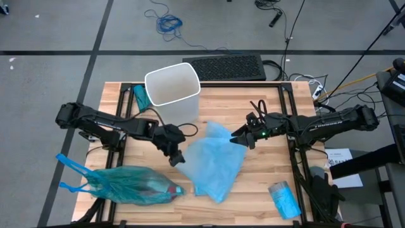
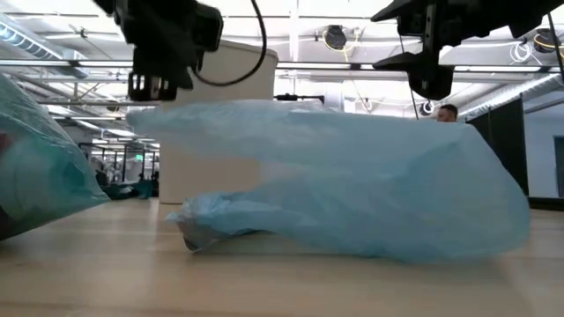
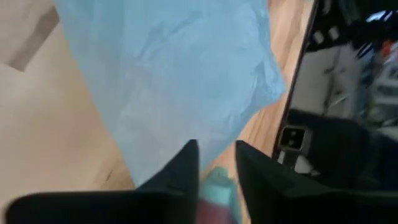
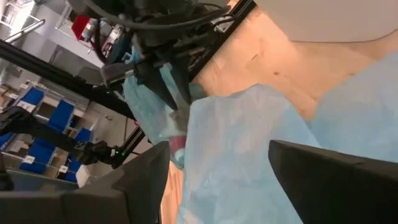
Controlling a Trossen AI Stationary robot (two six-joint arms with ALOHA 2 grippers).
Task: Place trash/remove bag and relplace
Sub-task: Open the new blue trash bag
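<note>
Blue bag limp, crumpled — left tool narrowly parted, right tool wide.

Black keyboard behind table

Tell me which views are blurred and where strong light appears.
Left wrist view: soft and blurred, even the light blue bag and the near fingers. Low view: bright ceiling lights behind, so both arms look like dark shapes. High view: even light, sharp white bin.
</note>
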